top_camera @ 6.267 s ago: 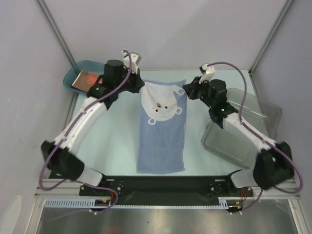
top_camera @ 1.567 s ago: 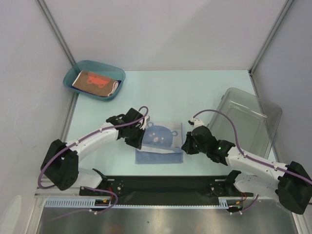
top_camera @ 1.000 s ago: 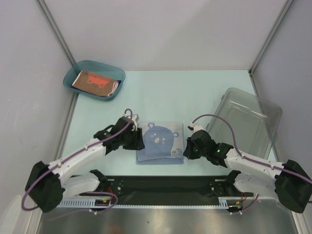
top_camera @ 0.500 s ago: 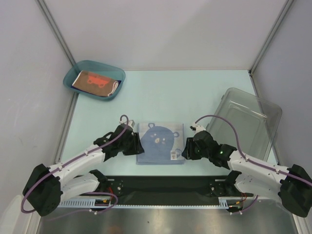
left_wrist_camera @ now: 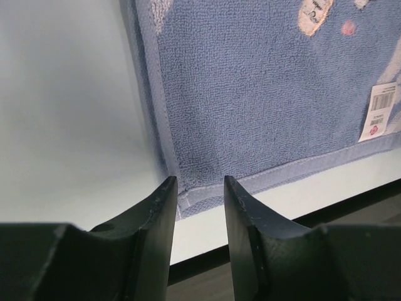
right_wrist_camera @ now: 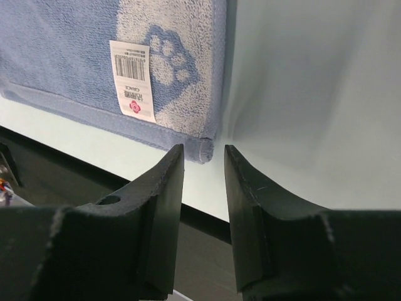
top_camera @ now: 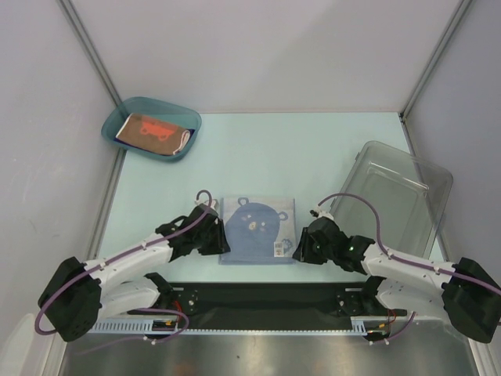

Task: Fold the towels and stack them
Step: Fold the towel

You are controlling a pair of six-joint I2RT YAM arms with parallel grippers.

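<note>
A folded blue terry-cloth towel [right_wrist_camera: 75, 37] fills the upper left of the frame. A white printed label [right_wrist_camera: 131, 78] lies near its lower right corner, just above the black right gripper [right_wrist_camera: 203, 152], whose jaws are parted and empty.

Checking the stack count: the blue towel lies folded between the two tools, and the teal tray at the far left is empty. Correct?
Not quite. The tray is not empty: it holds a brown-red towel, as the top view shows. The rest is right.

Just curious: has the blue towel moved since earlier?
Yes. The blue towel has drawn back toward the front of the table, away from the teal tray.
</note>
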